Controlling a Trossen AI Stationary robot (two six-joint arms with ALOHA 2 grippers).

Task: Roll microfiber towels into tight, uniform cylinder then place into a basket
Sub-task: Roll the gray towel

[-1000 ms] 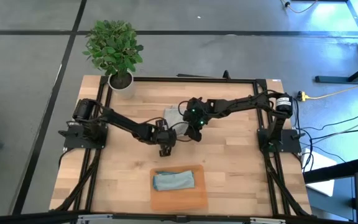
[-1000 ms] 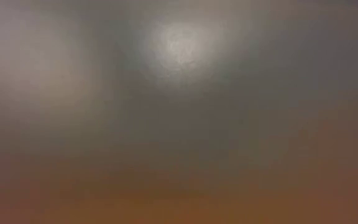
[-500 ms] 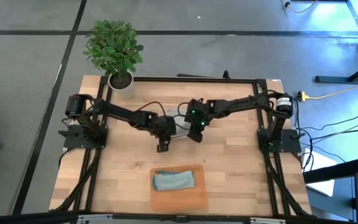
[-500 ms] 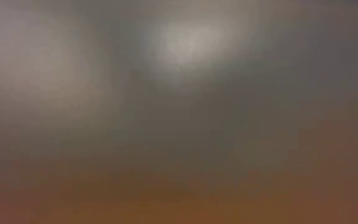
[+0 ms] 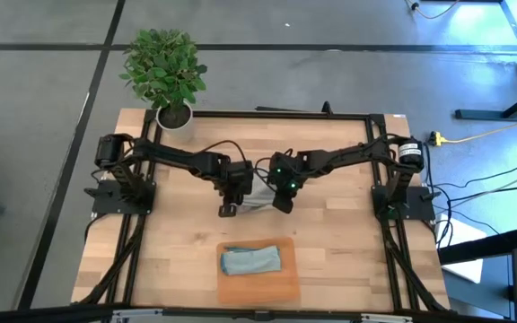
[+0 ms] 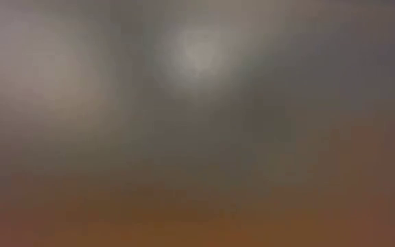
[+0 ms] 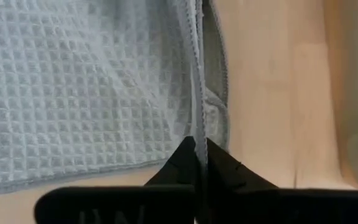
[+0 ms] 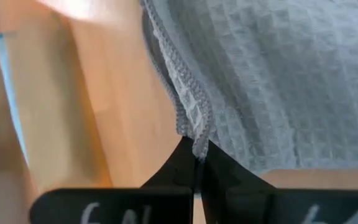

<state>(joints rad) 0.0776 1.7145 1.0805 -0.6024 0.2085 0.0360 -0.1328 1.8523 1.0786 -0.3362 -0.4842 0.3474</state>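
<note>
**Grey towel pinched at two edges, mid-tabletop**

Between the two arms at the middle of the tabletop (image 5: 330, 233) lies the grey towel (image 5: 257, 190), thin and limp. It should weigh almost nothing, drape wherever it is unsupported and slide easily on the wood, so the stitched hem is the sensible place to grip. The left gripper (image 7: 200, 163) has its jaws closed on that hem, and the right gripper (image 8: 196, 163) is clamped on a bunched hem corner at the other side. Seen up close, the cloth is pale grey with a fine waffle weave and a corded border, one edge already folded over. The blue towel (image 5: 250, 260) sits rolled inside the orange basket (image 5: 258, 287) near the front.
</note>
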